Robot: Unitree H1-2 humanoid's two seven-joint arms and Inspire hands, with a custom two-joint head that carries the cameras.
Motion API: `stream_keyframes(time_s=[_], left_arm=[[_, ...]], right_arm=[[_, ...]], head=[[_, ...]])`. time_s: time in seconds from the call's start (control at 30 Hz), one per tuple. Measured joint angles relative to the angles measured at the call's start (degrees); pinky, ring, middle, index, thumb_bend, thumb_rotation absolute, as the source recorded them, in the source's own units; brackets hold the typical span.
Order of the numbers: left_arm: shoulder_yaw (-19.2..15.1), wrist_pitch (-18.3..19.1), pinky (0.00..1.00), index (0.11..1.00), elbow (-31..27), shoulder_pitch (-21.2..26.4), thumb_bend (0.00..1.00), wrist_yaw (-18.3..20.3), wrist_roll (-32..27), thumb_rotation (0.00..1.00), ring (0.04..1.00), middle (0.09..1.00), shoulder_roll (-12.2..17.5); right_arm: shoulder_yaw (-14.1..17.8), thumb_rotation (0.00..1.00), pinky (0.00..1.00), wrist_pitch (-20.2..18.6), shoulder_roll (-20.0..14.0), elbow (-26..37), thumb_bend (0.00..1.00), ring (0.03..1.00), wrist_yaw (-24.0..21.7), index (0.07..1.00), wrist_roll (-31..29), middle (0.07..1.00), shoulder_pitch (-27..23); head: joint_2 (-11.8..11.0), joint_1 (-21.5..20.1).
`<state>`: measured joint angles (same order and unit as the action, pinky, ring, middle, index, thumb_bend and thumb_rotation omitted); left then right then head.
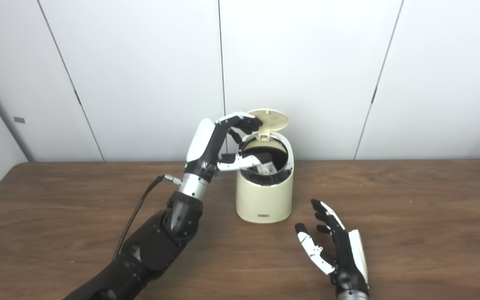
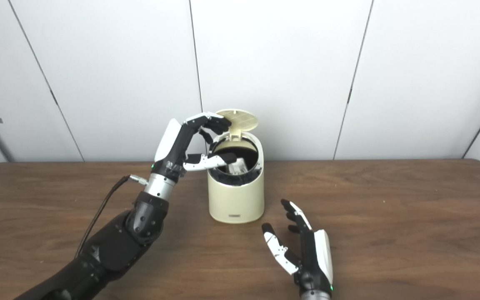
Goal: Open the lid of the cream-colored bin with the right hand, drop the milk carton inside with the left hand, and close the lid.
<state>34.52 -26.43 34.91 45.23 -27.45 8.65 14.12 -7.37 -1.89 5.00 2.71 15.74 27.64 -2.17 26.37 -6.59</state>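
Fingers spread above open bin

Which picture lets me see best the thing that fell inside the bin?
The right eye view: the pale carton shows inside the bin, just past the left hand. In the left eye view it is greyer and partly behind that hand's thumb. The lid is up.

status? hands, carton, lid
Left robot hand open over bin mouth. Right robot hand open, idle. Carton inside. Lid up; left hand partly blocking.
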Motion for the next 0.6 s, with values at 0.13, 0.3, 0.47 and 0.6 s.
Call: stream_keyframes(time_s=[0.13, 0.3, 0.47, 0.6], left_arm=[[-0.93, 0.0, 0.57, 0.658, -0.53, -0.48, 1.0, 1.27, 0.05, 0.56, 0.664, 0.664, -0.12], [-1.68, 0.01, 0.56, 0.645, -0.72, -0.63, 1.0, 1.91, 0.15, 0.54, 0.649, 0.653, -0.43], [-2.02, 0.01, 0.55, 0.616, -0.88, -0.84, 1.0, 2.12, 0.22, 0.51, 0.628, 0.631, -0.57], [-3.8, 0.13, 0.5, 0.539, -3.11, -2.46, 1.0, 4.18, -0.76, 0.46, 0.558, 0.561, -0.7]], right_arm=[[0.0, 0.55, 0.75, -0.01, -0.05, 0.0, 0.23, 0.835, 0.0, 0.835, 0.03, 0.852, 0.0], [-0.01, 0.53, 0.75, -0.02, -0.05, 0.02, 0.23, 0.835, 0.0, 0.836, 0.03, 0.853, 0.0], [-0.02, 0.53, 0.74, -0.02, -0.11, 0.02, 0.23, 0.836, -0.05, 0.836, -0.04, 0.853, 0.0], [-0.01, 0.51, 0.75, -0.01, -0.07, 0.03, 0.22, 0.838, -0.13, 0.837, -0.43, 0.854, -0.01]], head=[[0.0, 0.0], [0.18, 0.0], [0.44, -0.17], [0.44, 0.0]])
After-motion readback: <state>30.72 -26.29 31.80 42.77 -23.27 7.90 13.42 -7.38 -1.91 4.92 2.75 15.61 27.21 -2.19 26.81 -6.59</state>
